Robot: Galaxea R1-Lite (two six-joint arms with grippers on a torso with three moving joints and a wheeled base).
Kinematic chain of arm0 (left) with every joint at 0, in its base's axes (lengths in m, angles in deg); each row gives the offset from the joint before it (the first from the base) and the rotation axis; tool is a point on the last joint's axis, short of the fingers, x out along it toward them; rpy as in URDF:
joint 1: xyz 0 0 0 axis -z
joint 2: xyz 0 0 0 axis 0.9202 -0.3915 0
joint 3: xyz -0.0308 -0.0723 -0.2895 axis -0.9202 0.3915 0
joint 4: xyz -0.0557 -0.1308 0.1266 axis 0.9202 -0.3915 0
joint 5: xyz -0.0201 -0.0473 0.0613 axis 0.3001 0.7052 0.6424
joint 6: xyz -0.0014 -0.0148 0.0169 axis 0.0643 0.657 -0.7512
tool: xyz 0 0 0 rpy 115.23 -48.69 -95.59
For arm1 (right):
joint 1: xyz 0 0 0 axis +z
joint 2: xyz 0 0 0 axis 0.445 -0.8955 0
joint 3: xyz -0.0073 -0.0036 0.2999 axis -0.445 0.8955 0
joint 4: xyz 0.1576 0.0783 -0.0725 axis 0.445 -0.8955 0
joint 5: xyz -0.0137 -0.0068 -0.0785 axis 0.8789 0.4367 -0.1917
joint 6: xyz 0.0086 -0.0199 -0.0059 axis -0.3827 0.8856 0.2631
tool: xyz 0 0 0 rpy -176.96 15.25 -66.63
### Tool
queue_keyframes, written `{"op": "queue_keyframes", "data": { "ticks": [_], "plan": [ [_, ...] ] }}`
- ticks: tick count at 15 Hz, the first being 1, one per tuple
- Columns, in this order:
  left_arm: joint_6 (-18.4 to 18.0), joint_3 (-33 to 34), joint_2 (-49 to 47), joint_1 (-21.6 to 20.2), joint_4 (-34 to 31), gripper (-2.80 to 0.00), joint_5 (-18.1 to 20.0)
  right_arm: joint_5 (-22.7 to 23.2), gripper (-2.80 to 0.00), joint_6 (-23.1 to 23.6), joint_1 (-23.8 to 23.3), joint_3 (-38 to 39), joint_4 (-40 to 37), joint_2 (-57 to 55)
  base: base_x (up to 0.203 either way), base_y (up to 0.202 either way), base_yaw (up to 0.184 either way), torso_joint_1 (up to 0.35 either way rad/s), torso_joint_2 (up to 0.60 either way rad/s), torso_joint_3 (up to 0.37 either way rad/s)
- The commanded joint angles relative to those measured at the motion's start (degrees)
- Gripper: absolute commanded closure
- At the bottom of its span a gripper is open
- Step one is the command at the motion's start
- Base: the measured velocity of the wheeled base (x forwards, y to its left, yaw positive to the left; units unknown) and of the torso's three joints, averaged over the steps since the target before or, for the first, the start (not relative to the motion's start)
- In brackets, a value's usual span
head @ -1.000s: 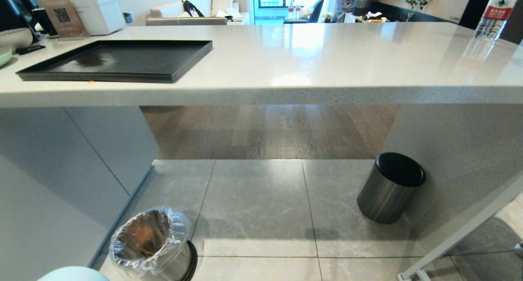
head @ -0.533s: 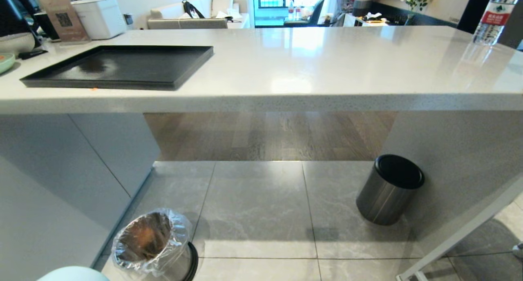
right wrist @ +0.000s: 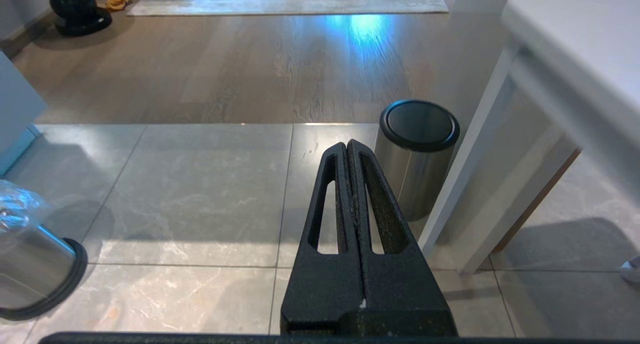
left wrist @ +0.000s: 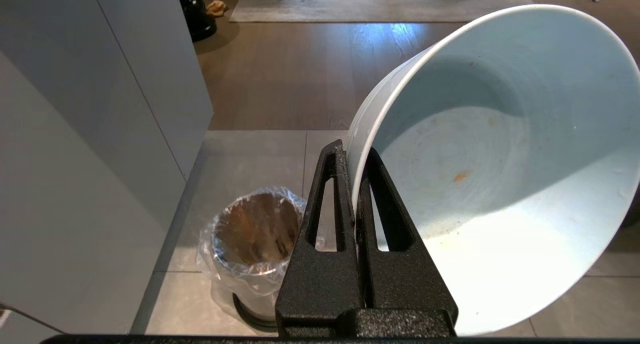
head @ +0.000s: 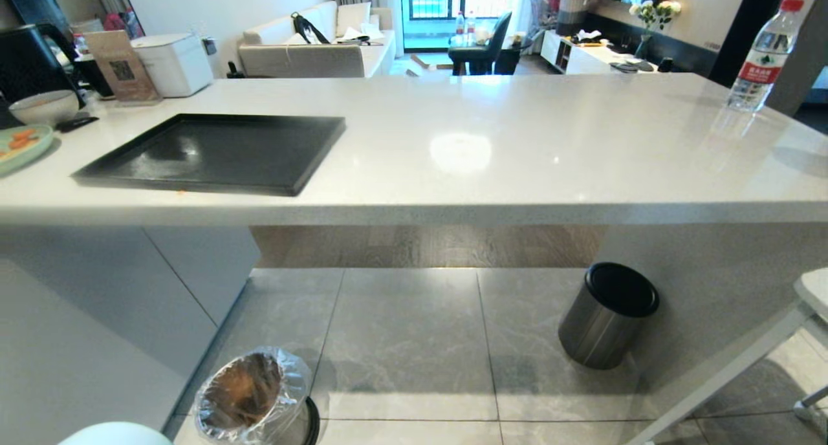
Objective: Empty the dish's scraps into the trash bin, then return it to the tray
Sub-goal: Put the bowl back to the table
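Observation:
My left gripper [left wrist: 354, 151] is shut on the rim of the dish [left wrist: 500, 159], a pale blue glossy bowl held tilted above the floor tiles. The dish is bare inside apart from a small orange smear. Its edge peeks in at the bottom left of the head view as the dish [head: 116, 434]. The scraps are in the trash bin. The trash bin [left wrist: 255, 244], shiny metal with a crinkled clear liner, stands on the floor below and beside the dish, trash bin [head: 252, 396]. The black tray [head: 220, 151] lies bare on the counter. My right gripper [right wrist: 347, 145] is shut with nothing in it.
A dark-grey cylinder bin with a black top [head: 608, 315] stands under the white counter [head: 517, 141]. On the counter's left are a green plate with orange pieces [head: 19, 146] and a greyish bowl [head: 44, 107]; a water bottle [head: 760, 57] stands far right. Grey cabinet fronts [left wrist: 75, 159] flank the trash bin.
The whole head view has shifted: the camera has risen, so the counter top and tray show more from above. Tray, bins and dish keep their places.

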Motion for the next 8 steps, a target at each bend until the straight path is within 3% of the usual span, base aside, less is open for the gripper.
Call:
{"op": "queue_keyframes", "data": {
  "ticks": [1, 8],
  "plan": [
    [0.0, 0.0, -0.1, 0.0, 0.0, 0.0, 0.0, 0.0, 0.0, 0.1, 0.0, 0.0, 0.0, 0.0, 0.0, 0.0, 0.0, 0.087, -0.46, -0.388],
    [0.0, 0.0, -0.1, 0.0, 0.0, 0.0, 0.0, 0.0, 0.0, 0.1, 0.0, 0.0, 0.0, 0.0, 0.0, 0.0, 0.0, 0.12, -0.48, -0.373]
  ]
}}
